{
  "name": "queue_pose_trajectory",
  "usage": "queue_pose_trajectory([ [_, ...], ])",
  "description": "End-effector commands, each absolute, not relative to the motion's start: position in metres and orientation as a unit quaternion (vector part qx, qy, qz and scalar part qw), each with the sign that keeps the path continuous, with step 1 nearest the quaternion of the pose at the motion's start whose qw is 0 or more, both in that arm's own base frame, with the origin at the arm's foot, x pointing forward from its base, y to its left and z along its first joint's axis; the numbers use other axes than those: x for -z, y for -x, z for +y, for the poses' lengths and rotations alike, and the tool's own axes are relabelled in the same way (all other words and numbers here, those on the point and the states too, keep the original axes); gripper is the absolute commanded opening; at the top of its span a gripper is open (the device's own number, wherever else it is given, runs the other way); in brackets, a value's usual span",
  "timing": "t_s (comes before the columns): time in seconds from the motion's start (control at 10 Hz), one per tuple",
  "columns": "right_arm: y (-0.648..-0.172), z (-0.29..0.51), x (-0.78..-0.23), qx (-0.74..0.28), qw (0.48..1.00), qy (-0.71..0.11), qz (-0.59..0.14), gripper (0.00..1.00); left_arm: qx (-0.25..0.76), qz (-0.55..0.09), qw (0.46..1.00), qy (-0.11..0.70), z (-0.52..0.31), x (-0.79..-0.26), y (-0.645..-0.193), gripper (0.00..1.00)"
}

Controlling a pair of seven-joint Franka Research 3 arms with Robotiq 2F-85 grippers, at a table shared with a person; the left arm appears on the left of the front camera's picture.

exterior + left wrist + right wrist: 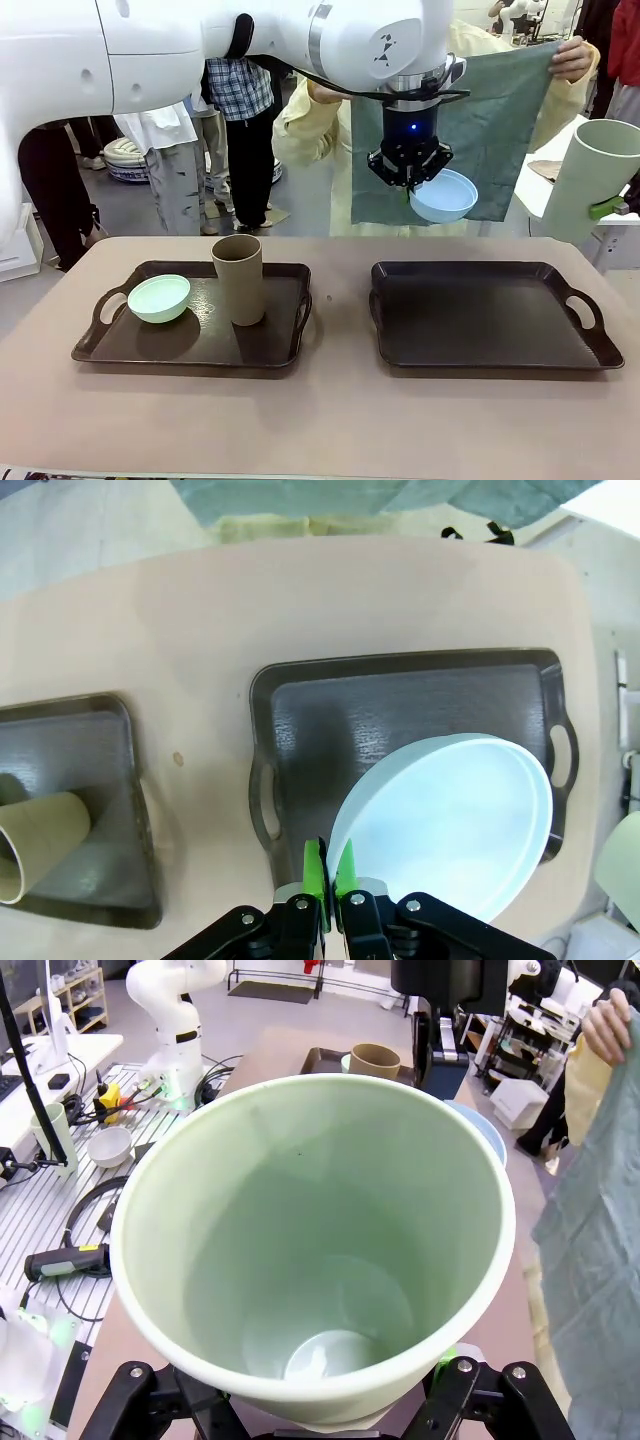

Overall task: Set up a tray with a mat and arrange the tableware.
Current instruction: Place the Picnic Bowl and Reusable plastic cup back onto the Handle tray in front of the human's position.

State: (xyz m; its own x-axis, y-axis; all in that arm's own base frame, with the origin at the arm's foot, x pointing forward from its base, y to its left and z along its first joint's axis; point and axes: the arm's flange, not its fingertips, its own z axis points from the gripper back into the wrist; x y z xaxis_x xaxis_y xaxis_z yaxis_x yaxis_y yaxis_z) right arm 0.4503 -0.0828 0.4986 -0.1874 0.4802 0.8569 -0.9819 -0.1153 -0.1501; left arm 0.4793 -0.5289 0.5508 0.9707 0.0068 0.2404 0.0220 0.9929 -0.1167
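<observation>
**Light blue bowl held above the right tray, pale green tumbler gripped at the table's right edge**

The left gripper (408, 178) reaches across the middle and hangs in the air over the far edge of the right tray (490, 318). Its jaws are pinched together on the rim of the light blue bowl (443, 197), which hangs tilted beside the fingers. In the left wrist view the green pads (314, 868) press the bowl's rim with the tray's dark floor below.

The right gripper (318, 1412) stands at the table's (330, 420) right edge, off the tray. Its jaws are spread wide and clamped around the base of the pale green tumbler (597, 178), which leans with its mouth up.

On the left tray (130, 352) the mint green bowl (159, 298) sits near the left handle. The brown tumbler (238, 279) stands upright just beside it, towards the tray's right side.

Beyond the table's far edge a person holds up a grey-green mat (495, 120). It hangs spread behind the left gripper, with one hand (572, 58) gripping its top corner.
</observation>
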Motion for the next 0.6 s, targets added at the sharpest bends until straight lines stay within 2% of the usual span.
queue_pose_trajectory([
  [0.0, -0.4488, -0.0812, -0.5002, -0.674, 0.539, -0.329, -0.383, 0.05, 0.008, -0.125, 0.990, 0.064, -0.5284, -0.5534, -0.4807, 0.00],
  [0.5, -0.4488, -0.0812, -0.5002, -0.674, 0.539, -0.329, -0.383, 0.05, 0.008, -0.125, 0.990, 0.064, -0.5284, -0.5534, -0.4807, 0.00],
])
